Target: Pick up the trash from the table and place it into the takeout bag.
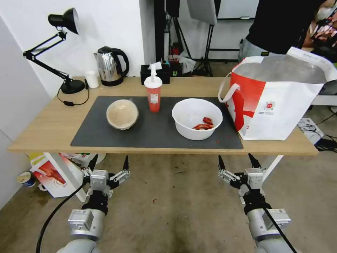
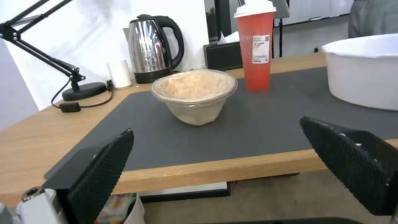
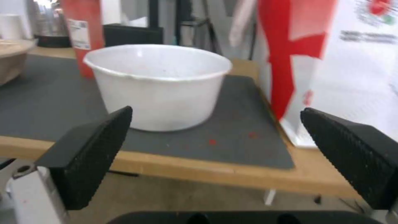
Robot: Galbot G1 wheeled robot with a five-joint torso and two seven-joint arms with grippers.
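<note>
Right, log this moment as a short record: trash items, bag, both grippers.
white bowl: on the dark mat, red scraps inside, nearest the bag
paper bowl: on the mat, toward the robot's left
red cup: upright between the two bowls, lid and straw on
takeout bag: on the table, right end, mouth open
left gripper: open, short of the table's near edge
right gripper: open, short of the edge

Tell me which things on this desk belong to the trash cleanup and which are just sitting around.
Part of the job:
white bowl with red scraps
tan paper bowl
red cup with lid and straw
takeout bag

Just lying about:
kettle
desk lamp
small white cup
black tissue box
</note>
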